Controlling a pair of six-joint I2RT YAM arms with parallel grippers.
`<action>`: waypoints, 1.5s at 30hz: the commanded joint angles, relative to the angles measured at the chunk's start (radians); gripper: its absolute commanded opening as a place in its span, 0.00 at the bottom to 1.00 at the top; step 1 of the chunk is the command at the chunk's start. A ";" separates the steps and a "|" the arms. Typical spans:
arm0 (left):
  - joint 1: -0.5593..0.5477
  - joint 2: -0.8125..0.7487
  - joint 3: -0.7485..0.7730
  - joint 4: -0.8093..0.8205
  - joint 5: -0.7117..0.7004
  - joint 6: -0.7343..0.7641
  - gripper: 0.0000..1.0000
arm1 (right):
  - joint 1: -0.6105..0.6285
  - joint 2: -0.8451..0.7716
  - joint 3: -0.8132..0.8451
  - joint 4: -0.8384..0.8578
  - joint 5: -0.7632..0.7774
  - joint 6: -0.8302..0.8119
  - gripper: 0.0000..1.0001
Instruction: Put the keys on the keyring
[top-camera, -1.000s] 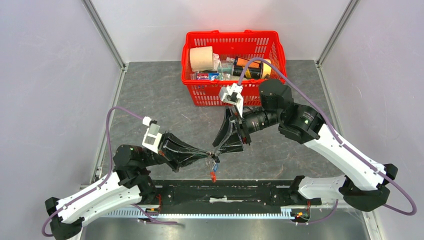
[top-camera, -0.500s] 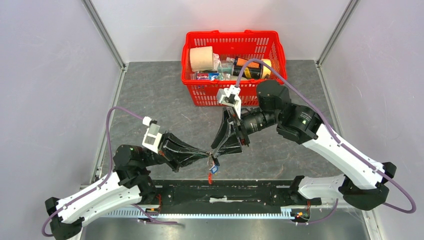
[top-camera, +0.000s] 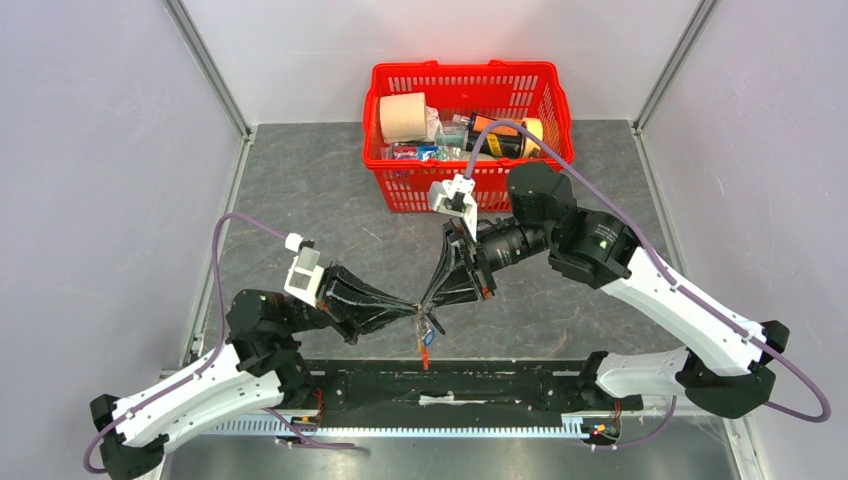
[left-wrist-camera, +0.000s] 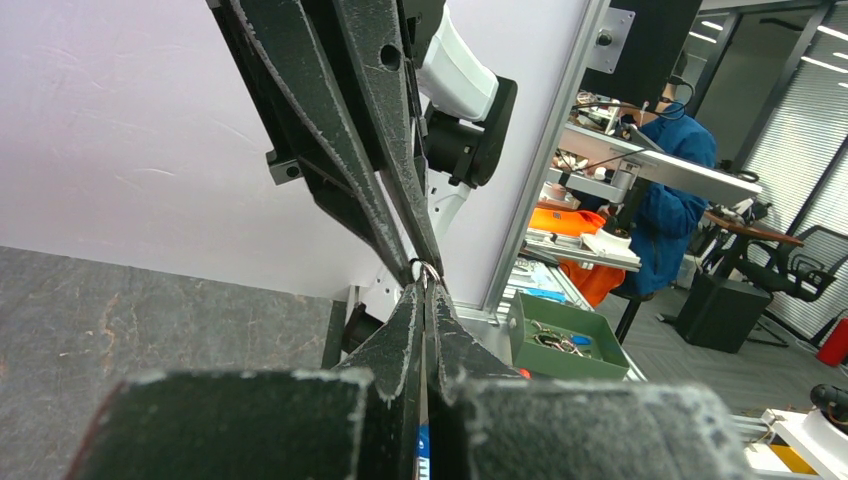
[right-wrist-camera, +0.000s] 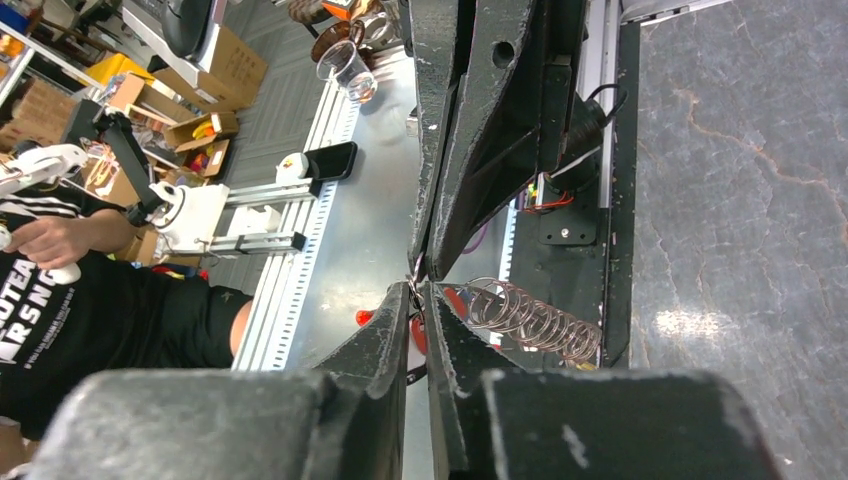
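My left gripper and right gripper meet tip to tip above the table's near edge. The left gripper is shut on a thin metal key; a blue bit of it shows deep between the jaws. A small wire ring sits at its tips. The right gripper is closed to a narrow gap, pinching the keyring's wire loop. Just beyond its tips hang the keyring's silvery coil and red strap. From above, a blue tag and the red strap dangle below the tips.
A red basket full of household items stands at the back, just behind the right wrist. The black base rail runs along the near edge under the dangling bundle. Grey walls close in both sides.
My right gripper has narrowed its jaws and shifted slightly left onto the bundle at the left gripper's tips. The dangling bundle swung a little. The left arm has stayed put.
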 joint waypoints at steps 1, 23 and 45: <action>0.002 -0.006 0.012 0.059 -0.011 -0.025 0.02 | 0.010 -0.015 0.024 0.030 -0.012 -0.005 0.08; 0.002 -0.014 0.012 0.063 -0.014 -0.025 0.02 | 0.047 -0.068 0.014 -0.006 0.136 0.027 0.00; 0.002 -0.006 0.012 0.073 -0.012 -0.026 0.02 | 0.091 -0.058 0.038 -0.018 0.312 0.087 0.00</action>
